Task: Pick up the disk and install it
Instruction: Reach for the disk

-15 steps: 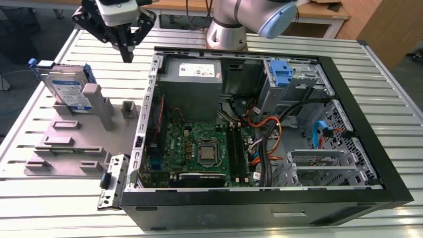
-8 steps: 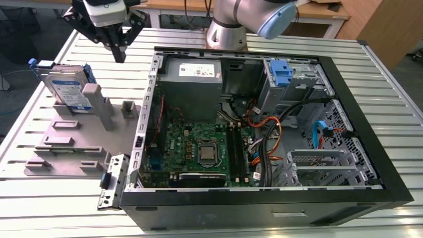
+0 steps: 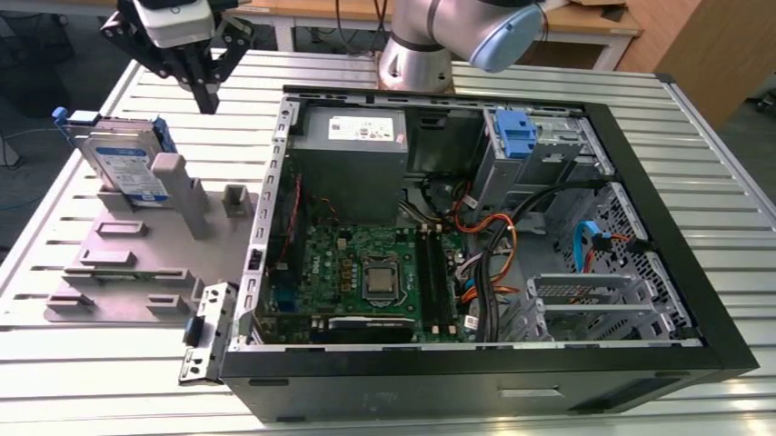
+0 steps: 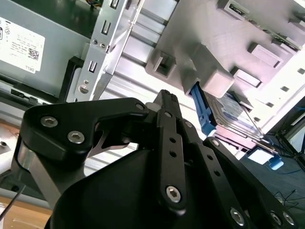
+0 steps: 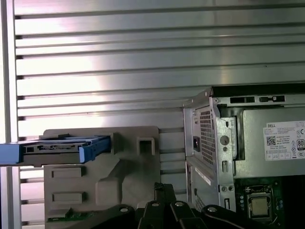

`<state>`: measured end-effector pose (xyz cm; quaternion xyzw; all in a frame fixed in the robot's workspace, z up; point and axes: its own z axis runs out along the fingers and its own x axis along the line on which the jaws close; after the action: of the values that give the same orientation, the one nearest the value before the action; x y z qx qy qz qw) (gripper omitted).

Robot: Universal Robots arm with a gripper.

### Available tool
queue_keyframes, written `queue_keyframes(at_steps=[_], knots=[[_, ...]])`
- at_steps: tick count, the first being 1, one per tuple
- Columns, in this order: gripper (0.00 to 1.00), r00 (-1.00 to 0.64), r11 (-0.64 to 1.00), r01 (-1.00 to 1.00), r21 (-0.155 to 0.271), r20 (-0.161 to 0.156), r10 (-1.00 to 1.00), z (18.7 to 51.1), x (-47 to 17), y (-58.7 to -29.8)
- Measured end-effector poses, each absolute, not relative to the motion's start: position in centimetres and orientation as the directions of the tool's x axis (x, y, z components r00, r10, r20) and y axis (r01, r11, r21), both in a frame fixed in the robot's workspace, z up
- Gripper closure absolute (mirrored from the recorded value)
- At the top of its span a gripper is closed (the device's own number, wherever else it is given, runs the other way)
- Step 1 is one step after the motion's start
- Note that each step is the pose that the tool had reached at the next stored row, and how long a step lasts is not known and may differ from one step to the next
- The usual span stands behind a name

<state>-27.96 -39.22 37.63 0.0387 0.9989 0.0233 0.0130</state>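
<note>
Likely rigid, dense, shock-sensitive: disk (image 3: 127, 168) stands on edge in holder (image 3: 134, 263); grip across blue rails (image 5: 97, 145). Nearby gripper (image 3: 206, 102) empty, fingers (image 4: 167, 102) together.

Place: I read this as a robotics lab or test workshop, not a home or a shop.
Bench: slatted aluminium-profile table (image 3: 73, 381), bare metal.
Robot: arm base (image 3: 419, 54) standing at the table's far edge.
Workpiece: desktop computer case (image 3: 485, 400) lying open, motherboard (image 3: 363, 263) and wiring exposed.
Fixture: grey holder plate (image 3: 122, 263) with slots and posts, beside the case.
Surroundings: wooden desk (image 3: 601, 25) behind the table.
</note>
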Motion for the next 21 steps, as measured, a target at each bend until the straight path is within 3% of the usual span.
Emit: queue_keyframes(at_steps=[21], knots=[[0.89,-0.997,0.996,0.077,0.048,-0.024,0.078,37.5,-29.2,-39.0]])
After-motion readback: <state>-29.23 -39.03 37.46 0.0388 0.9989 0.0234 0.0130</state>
